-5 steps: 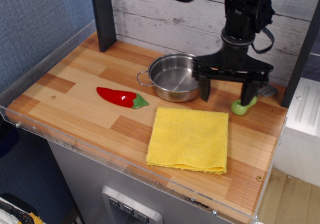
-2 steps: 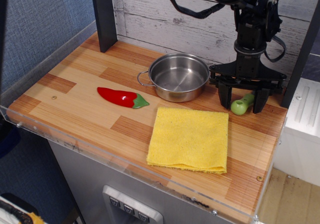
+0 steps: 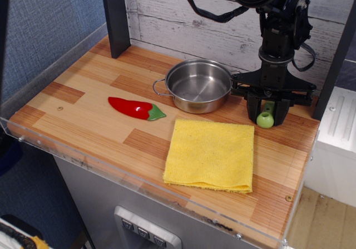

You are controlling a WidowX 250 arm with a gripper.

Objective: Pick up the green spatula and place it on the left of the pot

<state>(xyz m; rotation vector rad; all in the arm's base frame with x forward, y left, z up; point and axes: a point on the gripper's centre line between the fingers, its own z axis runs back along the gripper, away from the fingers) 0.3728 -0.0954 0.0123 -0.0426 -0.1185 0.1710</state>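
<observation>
The green spatula lies on the wooden table to the right of the pot, its rounded holed end pointing forward; the grey blade is hidden behind the gripper. My gripper is down over the handle, with one finger close against each side, and the spatula still rests on the table. The pot is a shallow shiny steel pot with loop handles, standing at the back middle, just left of the gripper.
A red chili pepper with a green stem lies left of the pot. A folded yellow cloth lies in front of the pot and spatula. A dark post stands at the back left. The table has a clear plastic rim.
The gripper moved right from beside the pot to over the spatula, lowered, and its fingers narrowed onto the handle. The spatula has turned slightly.
</observation>
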